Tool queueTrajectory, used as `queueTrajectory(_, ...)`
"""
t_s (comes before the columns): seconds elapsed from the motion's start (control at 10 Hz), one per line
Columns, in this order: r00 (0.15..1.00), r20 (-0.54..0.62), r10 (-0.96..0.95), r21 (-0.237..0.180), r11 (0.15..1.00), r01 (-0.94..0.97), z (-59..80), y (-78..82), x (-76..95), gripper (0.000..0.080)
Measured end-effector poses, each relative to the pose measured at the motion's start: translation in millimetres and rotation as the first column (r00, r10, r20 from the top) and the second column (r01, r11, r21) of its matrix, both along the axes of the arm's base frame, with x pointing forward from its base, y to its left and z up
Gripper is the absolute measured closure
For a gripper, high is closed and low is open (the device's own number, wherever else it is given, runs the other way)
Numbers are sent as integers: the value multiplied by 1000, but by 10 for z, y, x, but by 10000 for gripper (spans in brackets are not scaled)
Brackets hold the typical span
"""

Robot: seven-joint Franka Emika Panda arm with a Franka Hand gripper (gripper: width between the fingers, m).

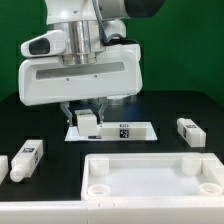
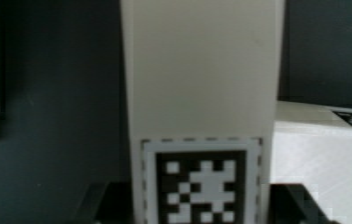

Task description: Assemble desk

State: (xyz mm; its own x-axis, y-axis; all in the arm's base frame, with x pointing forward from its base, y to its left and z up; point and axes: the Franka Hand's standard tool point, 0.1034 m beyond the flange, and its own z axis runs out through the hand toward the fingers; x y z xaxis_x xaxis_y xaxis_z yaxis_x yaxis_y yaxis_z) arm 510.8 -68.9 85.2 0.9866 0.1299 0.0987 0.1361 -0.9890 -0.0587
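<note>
Tabletop panel (image 1: pixel 150 158) sits up front for you, toward the exterior view's right. Behind it, mid-table, lies the marker board (image 1: pixel 128 130). Your gripper (image 1: pixel 88 117) has the gripped leg (image 1: pixel 88 122) over that board's left end. A lone leg (image 1: pixel 190 131) lies right of the board. A near leg (image 1: pixel 28 153) and an edge leg (image 1: pixel 3 166) lie far left, side by side.

Surface finishes. Tabletop (image 1: pixel 150 158): white plastic, smooth and matt, with a moulded rim. Loose legs (image 1: pixel 28 152): the same white plastic. Close-up leg (image 2: pixel 194 70): an even, matt face with no visible grain. It carries a flat black-and-white printed tag (image 2: pixel 205 182) without gloss. Marker board (image 1: pixel 143 131): a thin white sheet, matt. Table (image 1: pixel 170 108): black and matt, with a faint bluish sheen towards the rear. Arm shell (image 1: pixel 75 75): smooth, glossy white plastic.
</note>
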Motion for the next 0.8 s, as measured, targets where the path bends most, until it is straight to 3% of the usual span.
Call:
queueTrajectory(0.2,1000,10,5,-9,1000,-5,-30,-40,-39,515)
queueTrajectory(0.4,999,-16,28,-44,999,-28,-254,-302,-561,515)
queueTrajectory(0.6,1000,-11,2,-86,996,-3,-430,-530,-821,515)
queueTrajectory(0.8,1000,-20,5,-75,997,-7,-412,-477,-774,515)
